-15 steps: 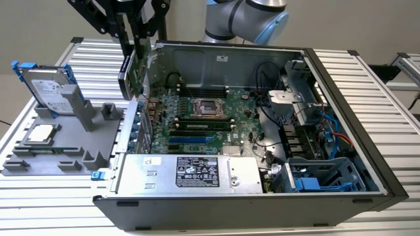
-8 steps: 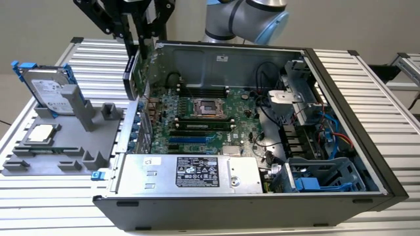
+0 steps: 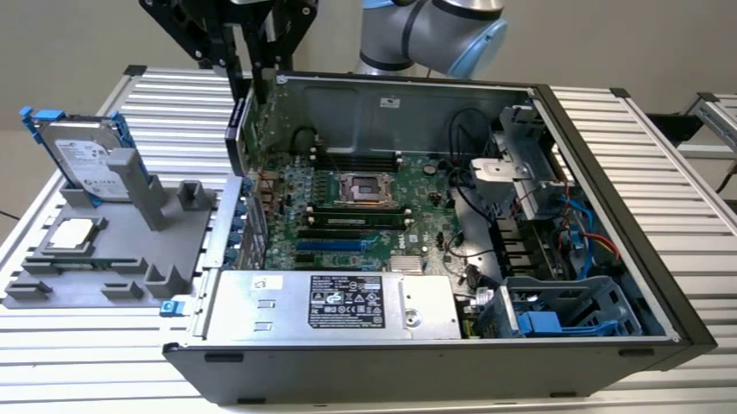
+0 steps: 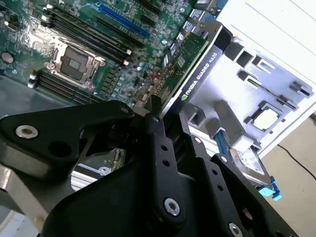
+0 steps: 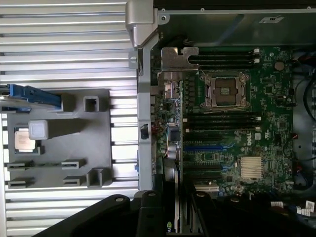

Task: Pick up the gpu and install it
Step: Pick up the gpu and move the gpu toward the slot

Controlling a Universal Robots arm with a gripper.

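While a slatted aluminium table (image 3: 645, 155) stretches out far below the fingers (image 4: 159, 148), an open computer case (image 3: 381, 371) lies on its side on it, one rear corner directly under them in the exterior view. Inside the case, the green motherboard (image 5: 276, 113) spreads below and to one flank of the fingers, with a silver power supply (image 3: 334, 302) along the side of the case farthest from them. On the fingers' other flank, outside the case wall, a grey parts holder (image 5: 94, 143) sits on the table. The arm's black gripper (image 4: 167, 112) hangs above the case wall that divides the two, its fingers pressed against opposite faces of the gpu (image 4: 195, 64), pinching it. The gpu stands on edge in that grip, green circuit-board side turned toward the motherboard and black side toward the holder. It reaches well past the fingertips toward the board's expansion-slot end, held clear of the board. Beyond the fingers on the holder side, a silver hard drive (image 3: 83, 159) with blue trim stands upright in the holder, and a small square CPU chip (image 3: 72, 233) lies flat near it. On the motherboard side, the open processor socket (image 3: 366, 185) sits well apart from the fingertips.
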